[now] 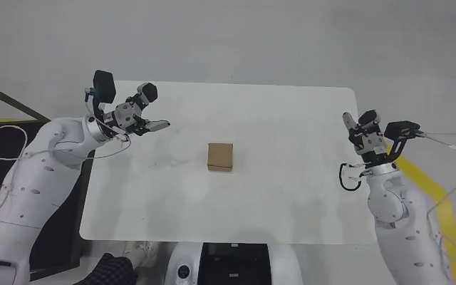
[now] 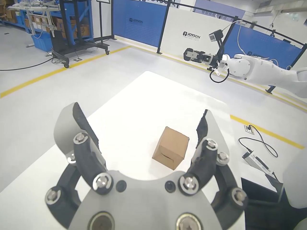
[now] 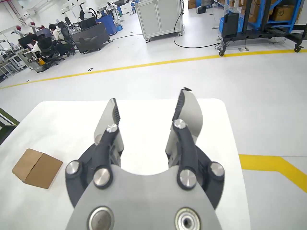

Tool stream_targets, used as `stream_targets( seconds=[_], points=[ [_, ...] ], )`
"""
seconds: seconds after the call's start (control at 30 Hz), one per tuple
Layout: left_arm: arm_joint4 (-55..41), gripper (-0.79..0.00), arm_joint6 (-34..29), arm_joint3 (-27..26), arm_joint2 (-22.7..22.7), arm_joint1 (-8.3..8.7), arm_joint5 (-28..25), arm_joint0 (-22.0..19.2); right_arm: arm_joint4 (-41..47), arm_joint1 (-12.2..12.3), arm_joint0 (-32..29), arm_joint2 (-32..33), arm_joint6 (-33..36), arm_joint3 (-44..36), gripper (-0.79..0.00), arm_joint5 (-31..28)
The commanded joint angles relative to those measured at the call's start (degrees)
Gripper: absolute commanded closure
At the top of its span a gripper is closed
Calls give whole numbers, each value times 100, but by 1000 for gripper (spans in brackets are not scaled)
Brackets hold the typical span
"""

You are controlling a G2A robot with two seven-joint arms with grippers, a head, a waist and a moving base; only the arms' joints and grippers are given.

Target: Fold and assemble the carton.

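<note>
Your left gripper (image 1: 155, 108) hovers over the table's (image 1: 285, 121) left side and your right gripper (image 1: 358, 121) at its right edge, both spread open and empty. One closed carton (image 1: 220, 157) sits mid-table between them.

Left arm (image 1: 68, 139) — elbow bent, left gripper (image 1: 152, 108) held forward, jaws spread wide, nothing between them. Right arm (image 1: 388, 192) — held out at its side, right gripper (image 1: 358, 120) jaws parted, empty.

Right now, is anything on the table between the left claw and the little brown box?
No. In the top view, only bare white table lies between the left gripper and the carton; the left wrist view agrees.
</note>
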Motion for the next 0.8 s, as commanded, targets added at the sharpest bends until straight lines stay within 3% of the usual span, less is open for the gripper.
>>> stream_targets(
  seconds=[0.0, 0.17, 0.27, 0.77],
  points=[
    [0, -784, 0, 0, 0, 0, 0, 0, 0, 0, 0, 0, 0, 0, -540, 0],
    [3, -784, 3, 1, 2, 0, 0, -2, 3, 1, 1, -1, 4, 2, -730, -6],
    [3, -784, 4, 2, 2, 0, -1, -3, 3, 1, 1, -1, 4, 2, -776, -6],
    [3, -784, 4, 2, 2, 0, -1, -3, 2, 1, 1, -1, 4, 2, -785, -6]
  ],
)
